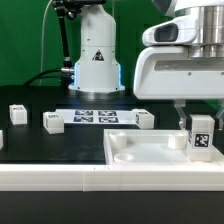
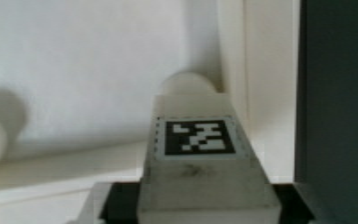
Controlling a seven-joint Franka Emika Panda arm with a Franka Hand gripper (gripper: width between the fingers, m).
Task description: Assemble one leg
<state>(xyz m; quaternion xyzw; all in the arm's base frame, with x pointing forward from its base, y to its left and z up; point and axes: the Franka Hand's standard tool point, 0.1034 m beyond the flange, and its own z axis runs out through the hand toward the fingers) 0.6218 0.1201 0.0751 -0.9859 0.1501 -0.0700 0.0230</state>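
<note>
While the tool [image 1: 199, 120] hangs over the white panel [image 1: 150, 150] | closed on the leg [image 1: 200, 133], upright, tag facing out | leg at panel's corner on exterior view's right, likely lined up for socket | spare legs [image 1: 52, 121] on table [image 1: 60, 145]

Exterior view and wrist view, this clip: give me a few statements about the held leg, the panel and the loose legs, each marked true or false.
1. The claw holds a leg with a marker tag on its face. True.
2. The held leg lies flat on the black table. False: it is upright in the claw, over the white panel.
3. Loose legs stand on the table beyond the panel. True.
4. The marker board lies on top of the panel. False: it lies on the table behind it.
5. The wrist view shows the held leg's tag. True.
</note>
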